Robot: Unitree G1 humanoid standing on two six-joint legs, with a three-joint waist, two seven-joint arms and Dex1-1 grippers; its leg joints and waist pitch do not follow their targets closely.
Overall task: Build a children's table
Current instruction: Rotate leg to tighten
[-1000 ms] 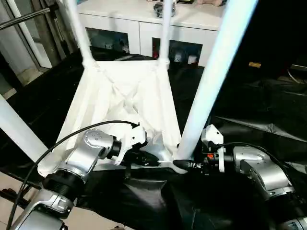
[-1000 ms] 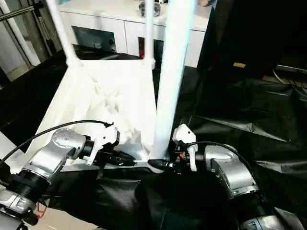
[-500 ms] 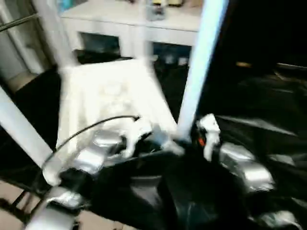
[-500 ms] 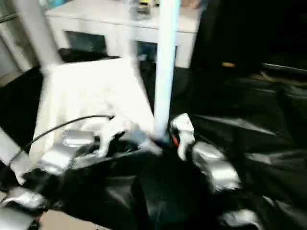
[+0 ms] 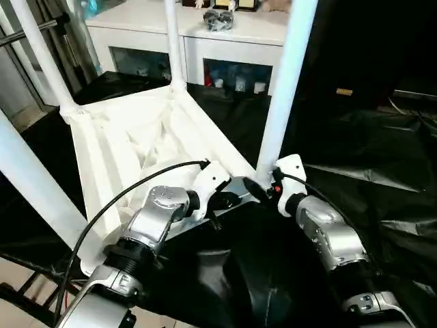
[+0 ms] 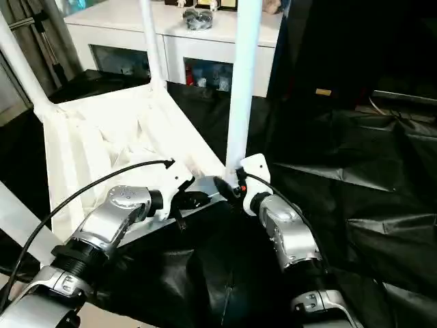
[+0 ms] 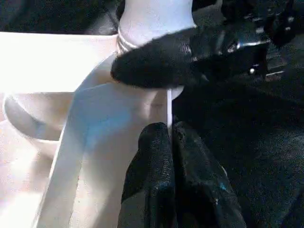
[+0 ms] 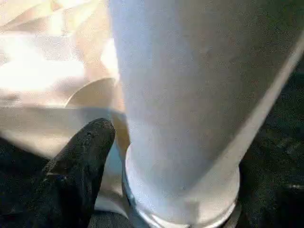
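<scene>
Now I'm seating the fourth leg (image 5: 283, 89) in the children's table (image 5: 123, 147). My right claw (image 5: 258, 191) is opening round its base; my left claw (image 7: 168, 142) is pinching the rim, fingers together. Next: turn the right claw back and grip the leg again to twist it.

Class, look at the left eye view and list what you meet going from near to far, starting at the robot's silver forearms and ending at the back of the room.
Silver left forearm → left claw → upturned square white plastic table top with ribbed underside → far white tubular leg in its corner socket → white cabinet with glass doors.
</scene>
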